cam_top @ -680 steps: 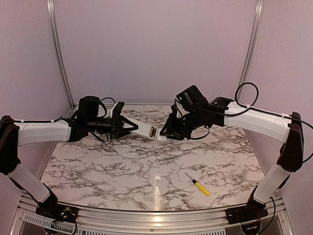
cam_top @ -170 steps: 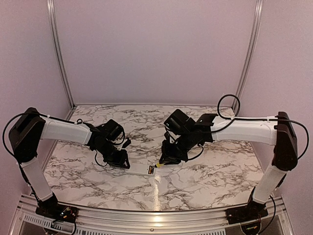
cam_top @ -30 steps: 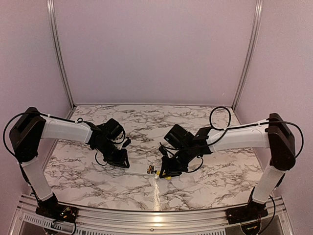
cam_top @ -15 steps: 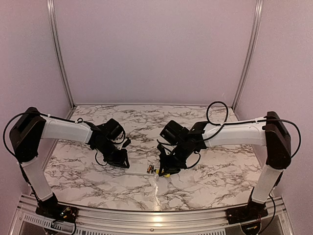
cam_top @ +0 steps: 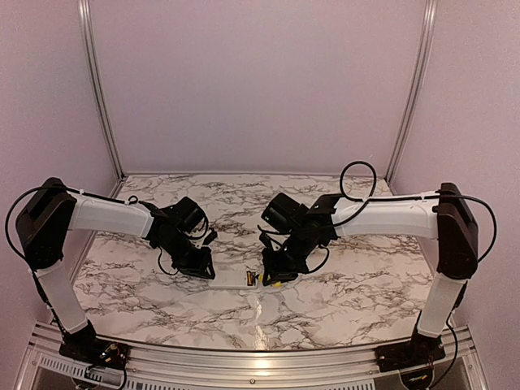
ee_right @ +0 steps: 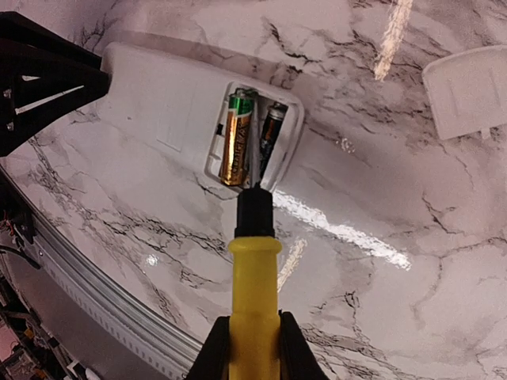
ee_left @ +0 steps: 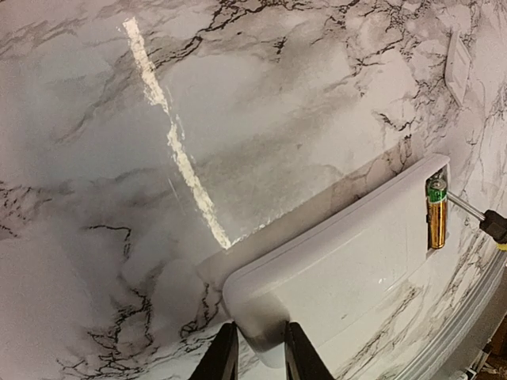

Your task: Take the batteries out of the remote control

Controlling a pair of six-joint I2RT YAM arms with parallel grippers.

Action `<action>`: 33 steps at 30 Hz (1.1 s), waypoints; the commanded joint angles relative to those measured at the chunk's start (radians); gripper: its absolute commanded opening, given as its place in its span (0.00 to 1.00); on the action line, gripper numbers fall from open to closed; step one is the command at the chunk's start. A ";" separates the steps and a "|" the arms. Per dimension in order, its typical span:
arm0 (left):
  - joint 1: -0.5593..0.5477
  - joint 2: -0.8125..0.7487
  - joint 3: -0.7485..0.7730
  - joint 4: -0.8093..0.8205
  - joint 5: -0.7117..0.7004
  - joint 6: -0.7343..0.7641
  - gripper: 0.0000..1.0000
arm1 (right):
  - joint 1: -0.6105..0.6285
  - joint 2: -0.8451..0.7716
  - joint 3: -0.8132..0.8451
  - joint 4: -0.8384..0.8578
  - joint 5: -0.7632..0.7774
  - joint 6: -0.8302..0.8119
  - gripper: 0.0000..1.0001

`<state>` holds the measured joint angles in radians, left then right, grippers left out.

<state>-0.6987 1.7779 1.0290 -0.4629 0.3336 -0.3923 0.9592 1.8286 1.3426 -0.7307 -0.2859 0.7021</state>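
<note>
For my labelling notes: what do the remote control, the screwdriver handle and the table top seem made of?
Remote control: likely white plastic, smooth with a soft sheen. Screwdriver handle: probably yellow plastic, moulded, slightly glossy. Table top: marble-veined, glossy, mirroring a light streak; stone or printed laminate, unclear.

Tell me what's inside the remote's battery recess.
A gold battery and a dark battery lie side by side, the screwdriver tip between them. What lies under them is covered.

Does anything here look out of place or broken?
Nothing looks broken. The remote control lies with its cover off and apart, batteries exposed, and a screwdriver tip poking between them.
</note>
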 commanded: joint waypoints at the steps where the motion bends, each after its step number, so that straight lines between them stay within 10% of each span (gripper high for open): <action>1: -0.005 -0.002 -0.010 0.000 -0.004 0.018 0.22 | -0.003 0.009 0.046 0.005 -0.012 -0.025 0.00; 33: -0.005 -0.030 -0.052 0.029 0.005 0.020 0.22 | 0.038 0.023 0.107 -0.041 -0.043 -0.018 0.00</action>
<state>-0.6987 1.7657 1.0046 -0.4370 0.3328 -0.3916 0.9783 1.8385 1.3834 -0.7940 -0.3195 0.6842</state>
